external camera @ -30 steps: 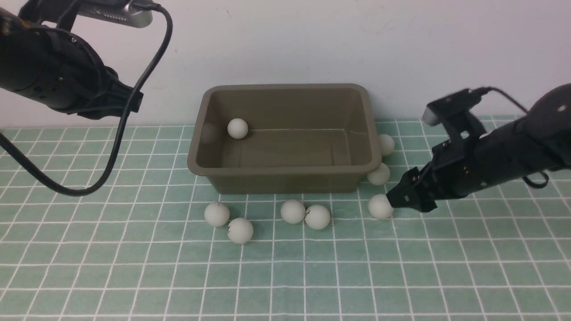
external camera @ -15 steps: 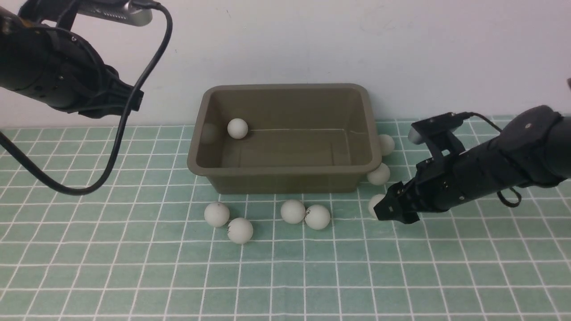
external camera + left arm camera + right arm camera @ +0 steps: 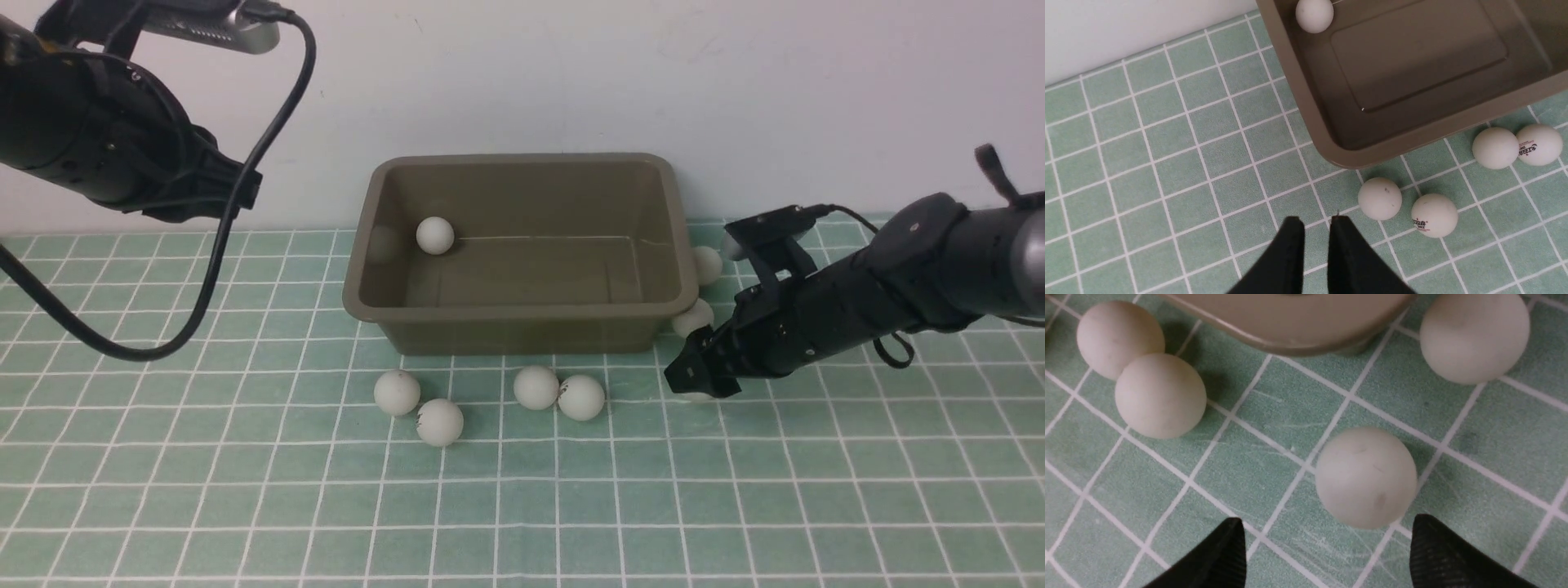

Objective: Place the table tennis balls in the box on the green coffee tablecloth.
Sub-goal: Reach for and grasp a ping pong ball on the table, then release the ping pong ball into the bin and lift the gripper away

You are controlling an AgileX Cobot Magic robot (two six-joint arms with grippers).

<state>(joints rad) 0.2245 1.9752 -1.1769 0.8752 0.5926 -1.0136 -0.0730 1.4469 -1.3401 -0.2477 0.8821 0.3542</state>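
Right wrist view: the right hand (image 3: 1329,526) gapes wide, empty, the nearest ball (image 3: 1366,477) lying on the green cloth (image 3: 1274,477) just off one fingertip — centre the gap over it first; then lower, close gently — round things roll.

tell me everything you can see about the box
The box is an olive-brown, plastic-looking rectangular tub with rounded corners, a flared rim and sloping walls. It stands upright and open on the green tablecloth, in front of the wall. One table tennis ball lies inside, towards its left end.
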